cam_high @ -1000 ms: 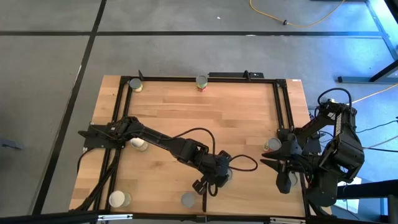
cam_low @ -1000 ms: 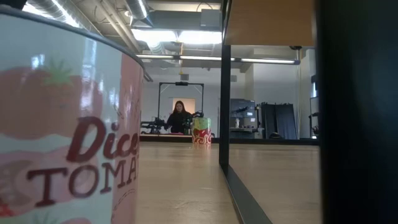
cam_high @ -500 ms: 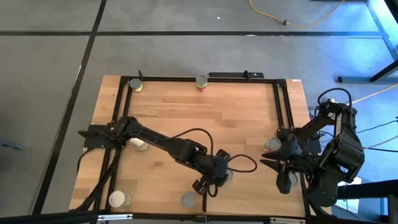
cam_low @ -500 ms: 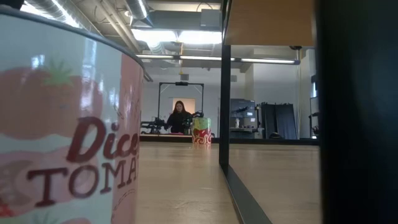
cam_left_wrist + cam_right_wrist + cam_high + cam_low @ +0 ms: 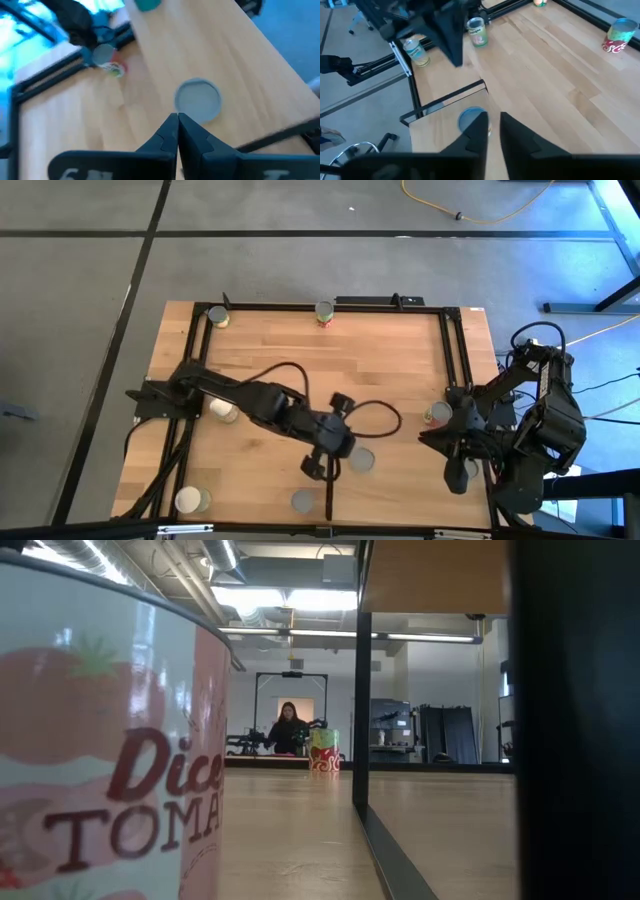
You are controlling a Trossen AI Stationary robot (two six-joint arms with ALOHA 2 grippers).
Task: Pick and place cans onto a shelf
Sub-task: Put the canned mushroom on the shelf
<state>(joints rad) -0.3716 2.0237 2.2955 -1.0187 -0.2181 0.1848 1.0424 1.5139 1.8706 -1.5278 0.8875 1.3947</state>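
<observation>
Here, grey-topped can [image 5: 362, 461] standing free on raised wooden shelf [image 5: 380, 370], just beside left gripper [image 5: 318, 467], fingers pressed together on nothing. Further cans at far edge [image 5: 324, 313], near corner [image 5: 187, 500]. Right gripper [image 5: 455, 472] at right edge, fingers slightly parted over grey-topped can [image 5: 471, 119], grip unclear.

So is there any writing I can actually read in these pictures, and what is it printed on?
"Dic" over "TOMA": cut-off words on the tomato can filling the near side of the low view, beside tomato pictures.
White swirly marks on the red and green can: too blurred to read.
Labels on the other cans, like the green-labelled can: too small to read.
</observation>
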